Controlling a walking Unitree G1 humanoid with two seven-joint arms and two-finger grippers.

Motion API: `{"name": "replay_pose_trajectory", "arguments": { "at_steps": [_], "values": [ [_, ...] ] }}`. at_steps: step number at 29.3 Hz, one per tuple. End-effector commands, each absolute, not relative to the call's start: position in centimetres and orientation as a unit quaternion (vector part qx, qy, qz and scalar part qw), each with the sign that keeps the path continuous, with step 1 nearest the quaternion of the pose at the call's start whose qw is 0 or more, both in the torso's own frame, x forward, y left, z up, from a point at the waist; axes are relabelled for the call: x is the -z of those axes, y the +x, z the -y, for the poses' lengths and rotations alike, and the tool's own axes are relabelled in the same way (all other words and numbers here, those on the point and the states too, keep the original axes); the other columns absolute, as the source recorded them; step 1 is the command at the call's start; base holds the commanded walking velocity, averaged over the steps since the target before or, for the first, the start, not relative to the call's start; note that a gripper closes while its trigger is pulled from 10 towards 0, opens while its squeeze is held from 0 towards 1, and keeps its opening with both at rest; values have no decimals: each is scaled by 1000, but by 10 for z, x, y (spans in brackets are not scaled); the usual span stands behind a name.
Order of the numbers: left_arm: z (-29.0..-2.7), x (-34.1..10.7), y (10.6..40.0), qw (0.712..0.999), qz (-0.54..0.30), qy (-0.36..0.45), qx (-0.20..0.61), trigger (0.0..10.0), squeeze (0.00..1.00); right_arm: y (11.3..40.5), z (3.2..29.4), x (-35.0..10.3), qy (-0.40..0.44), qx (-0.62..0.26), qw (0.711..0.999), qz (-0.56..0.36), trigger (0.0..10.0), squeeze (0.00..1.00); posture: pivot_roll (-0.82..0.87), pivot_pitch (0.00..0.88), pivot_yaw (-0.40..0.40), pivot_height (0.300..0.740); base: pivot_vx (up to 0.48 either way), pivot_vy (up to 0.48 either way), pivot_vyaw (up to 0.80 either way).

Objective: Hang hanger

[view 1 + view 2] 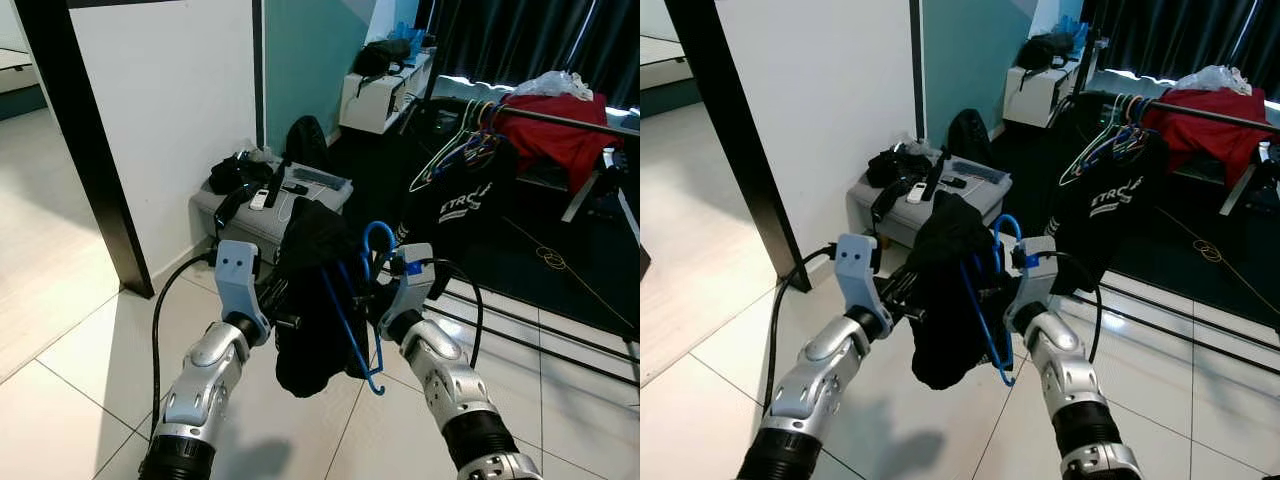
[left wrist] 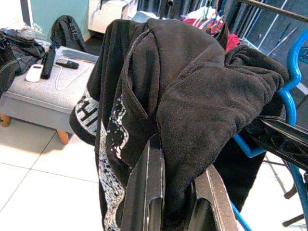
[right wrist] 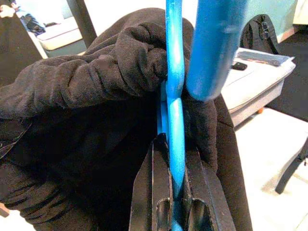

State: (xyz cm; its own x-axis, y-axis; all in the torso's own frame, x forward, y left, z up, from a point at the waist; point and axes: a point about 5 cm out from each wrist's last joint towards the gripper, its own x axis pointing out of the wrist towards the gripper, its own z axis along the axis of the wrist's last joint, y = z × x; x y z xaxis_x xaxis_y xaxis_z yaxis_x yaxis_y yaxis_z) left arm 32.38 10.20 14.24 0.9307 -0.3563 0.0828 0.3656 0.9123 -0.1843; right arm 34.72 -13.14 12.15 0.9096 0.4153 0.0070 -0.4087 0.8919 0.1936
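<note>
Daylight floods the white floor tiles and wall, while the curtained corner beyond the clothes rail sits dim. A soft shadow pools on the tiles below the black garment. Head views are sharp; in the right wrist view, the blue hanger nearest the lens blurs.
</note>
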Motion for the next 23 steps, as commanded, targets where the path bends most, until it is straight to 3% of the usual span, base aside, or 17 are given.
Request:
{"name": "replay_pose_trajectory", "arguments": {
  "at_steps": [1, 23],
  "values": [
    [-101, -140, 324, 978, 20, -99, 184, 10000, 0, 348, 141, -126, 91, -196, 976, 7, 10000, 0, 40, 44, -67, 740, 0, 0, 0],
    [-100, -137, 323, 978, 15, -101, 185, 10000, 0, 346, 142, -123, 85, -197, 977, 1, 10000, 0, 37, 43, -69, 740, 0, 0, 0]
  ]
}}
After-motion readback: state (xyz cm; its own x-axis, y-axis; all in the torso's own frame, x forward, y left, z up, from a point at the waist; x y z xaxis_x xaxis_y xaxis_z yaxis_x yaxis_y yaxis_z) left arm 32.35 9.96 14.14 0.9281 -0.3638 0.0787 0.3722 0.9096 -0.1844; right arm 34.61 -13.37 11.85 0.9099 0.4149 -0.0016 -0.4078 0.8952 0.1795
